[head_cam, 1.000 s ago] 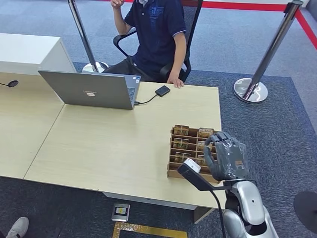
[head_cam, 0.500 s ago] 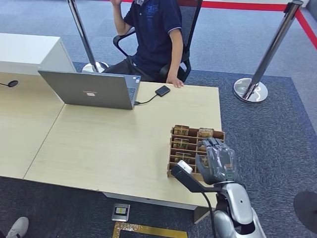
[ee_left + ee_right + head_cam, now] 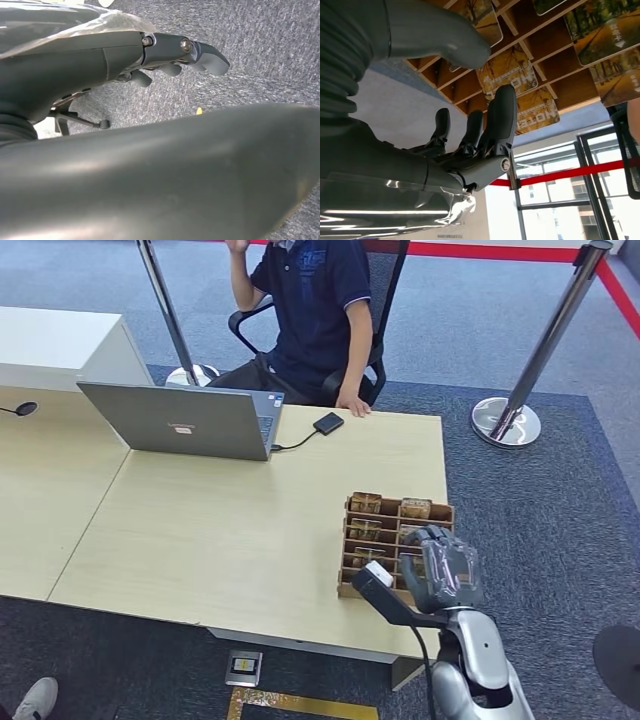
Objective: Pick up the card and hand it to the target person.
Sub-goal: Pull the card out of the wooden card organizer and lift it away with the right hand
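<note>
Hovering over the near right part of the wooden card rack (image 3: 355, 540), the right hand (image 3: 445, 570) sits at the lower right of the head view, its fingers (image 3: 501, 115) apart and lightly curled, holding nothing. From the right wrist view those fingers reach toward the hotel cards (image 3: 512, 70) that lie in the rack's compartments; whether a fingertip touches a card cannot be told. The rack stands at the right end of the light wooden table (image 3: 226, 530), lower centre-right of the frame, with cards in several slots. A person (image 3: 317, 310) in a dark shirt sits in a chair at the top centre, one hand resting on the table's far edge, beside a small black device (image 3: 328, 423) cabled to the open laptop (image 3: 189, 420). The left hand (image 3: 203, 55) hangs over grey carpet, fingers loosely apart and empty.
</note>
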### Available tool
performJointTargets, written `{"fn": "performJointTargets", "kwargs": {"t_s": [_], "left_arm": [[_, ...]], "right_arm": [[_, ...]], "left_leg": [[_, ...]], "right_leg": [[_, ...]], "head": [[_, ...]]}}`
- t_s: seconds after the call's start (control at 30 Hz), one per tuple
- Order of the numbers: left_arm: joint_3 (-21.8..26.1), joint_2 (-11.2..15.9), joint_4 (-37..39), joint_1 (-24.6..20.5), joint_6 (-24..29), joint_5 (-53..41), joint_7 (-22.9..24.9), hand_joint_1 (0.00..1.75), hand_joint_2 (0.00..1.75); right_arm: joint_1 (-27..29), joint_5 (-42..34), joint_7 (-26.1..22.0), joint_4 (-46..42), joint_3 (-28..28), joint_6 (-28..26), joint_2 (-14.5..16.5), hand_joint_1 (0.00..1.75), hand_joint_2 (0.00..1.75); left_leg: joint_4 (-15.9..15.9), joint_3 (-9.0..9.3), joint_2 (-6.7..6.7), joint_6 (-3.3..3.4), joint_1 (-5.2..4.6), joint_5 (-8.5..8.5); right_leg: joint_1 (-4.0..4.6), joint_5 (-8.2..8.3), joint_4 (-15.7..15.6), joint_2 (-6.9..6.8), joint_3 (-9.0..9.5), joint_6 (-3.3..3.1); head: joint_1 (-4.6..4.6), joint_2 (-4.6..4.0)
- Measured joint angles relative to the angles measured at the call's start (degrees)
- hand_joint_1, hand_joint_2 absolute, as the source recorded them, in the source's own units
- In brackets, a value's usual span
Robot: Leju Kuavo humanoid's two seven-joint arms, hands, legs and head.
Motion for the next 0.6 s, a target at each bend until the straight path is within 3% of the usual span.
{"fn": "performJointTargets", "kwargs": {"t_s": [0.6], "left_arm": [[0.5,0.0,0.0,0.0,-0.1,0.0,0.0,0.0,0.0]], "right_arm": [[-0.9,0.2,0.0,3.4,-3.1,-0.8,0.1,0.9,1.75]], "left_leg": [[0.0,0.0,0.0,0.0,0.0,0.0]], "right_leg": [[0.0,0.0,0.0,0.0,0.0,0.0]], "head": [[0.0,0.0]]}}
